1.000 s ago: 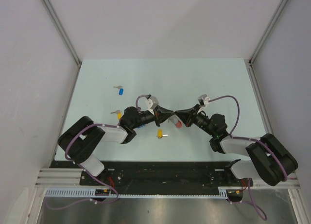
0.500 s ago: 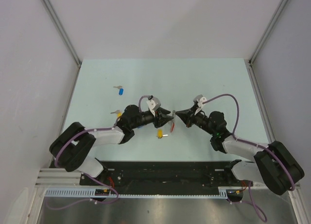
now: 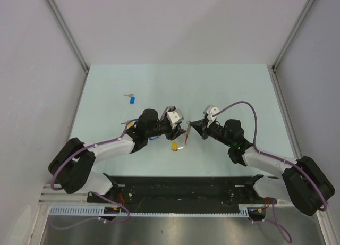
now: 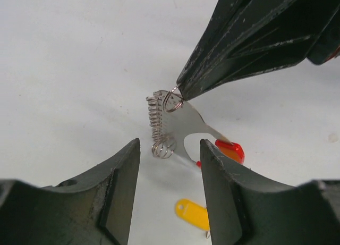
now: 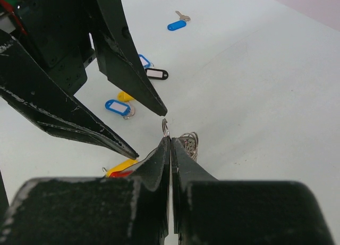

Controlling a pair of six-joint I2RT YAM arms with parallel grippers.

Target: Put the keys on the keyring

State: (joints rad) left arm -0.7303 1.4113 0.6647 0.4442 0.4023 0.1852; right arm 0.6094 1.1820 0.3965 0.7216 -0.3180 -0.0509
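Since a second ago the left gripper (image 4: 169, 149) has let go. Its jaws were shut at the keyring (image 4: 183, 125) and are now standing apart, with one finger (image 4: 119, 186) on each side of it and neither touching it. Both arms are also lying more stretched out over the table (image 3: 223, 85) than before.

The right gripper (image 5: 169, 144) is doing the holding. Its jaws are pressing together, pinching the small split ring at the top of the keyring. The keyring is hanging off that tip, with the coil spring to one side, the flat silver plate under the split ring and the red end lowest. Cannot tell whether the red end is touching the table.

Gripper positions relative to the keyring:
- In the left wrist view, the left fingertips are sitting just short of it, flanking its lower half.
- In the top view, the keyring is showing only as a thin red sliver. The left gripper is just to its left and the right gripper tip is touching its upper right.

Key positions relative to the keyring:
- The yellow-tagged key (image 3: 174, 146) is lying near it on the near-left side, apart from it.
- The blue-tagged key (image 3: 132, 100) is lying well apart, far-left.
- In the right wrist view, the second blue-tagged key (image 5: 115, 107), the dark-tagged key (image 5: 156, 74) and the second yellow-tagged key (image 5: 125, 96) are lying beyond the left fingers, all apart from it.

All the keys are lying loose on the table.
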